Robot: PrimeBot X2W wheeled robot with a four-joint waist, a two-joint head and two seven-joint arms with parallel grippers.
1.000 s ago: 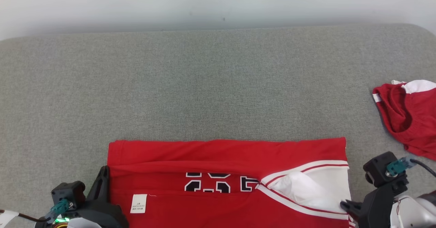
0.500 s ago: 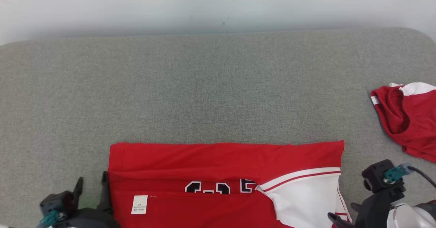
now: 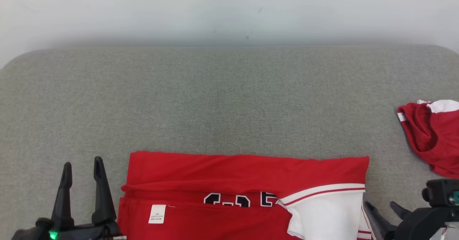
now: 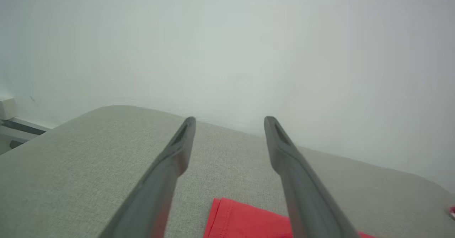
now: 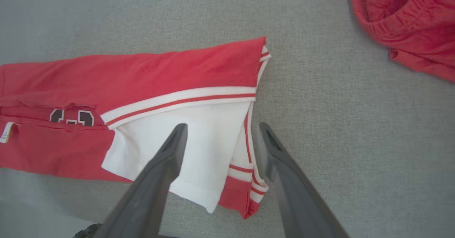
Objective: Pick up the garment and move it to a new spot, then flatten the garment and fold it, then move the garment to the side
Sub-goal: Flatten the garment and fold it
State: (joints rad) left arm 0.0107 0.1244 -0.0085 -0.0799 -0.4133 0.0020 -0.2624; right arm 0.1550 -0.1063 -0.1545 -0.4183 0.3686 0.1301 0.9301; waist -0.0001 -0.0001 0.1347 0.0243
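The garment (image 3: 244, 182) is a red jersey with white trim and black numbers, lying folded into a long band at the near edge of the grey surface. A white label (image 3: 156, 213) shows near its left end. My left gripper (image 3: 82, 164) stands open just left of the garment's left edge, with nothing between its fingers. In the left wrist view the left gripper (image 4: 230, 120) points over the bare grey surface toward the wall. My right gripper (image 3: 380, 206) is open beside the garment's right end. In the right wrist view the right gripper (image 5: 222, 126) hovers over the white panel of the garment (image 5: 160, 70).
A second red garment (image 3: 434, 136) lies crumpled at the right edge, also seen in the right wrist view (image 5: 401, 21). The grey padded surface (image 3: 229, 100) stretches wide behind the jersey up to a pale wall (image 3: 229, 10).
Both grippers have opened and let go of the garment's ends, then drawn back from it. The white flap at the right now lies flat. The head camera has shifted slightly.
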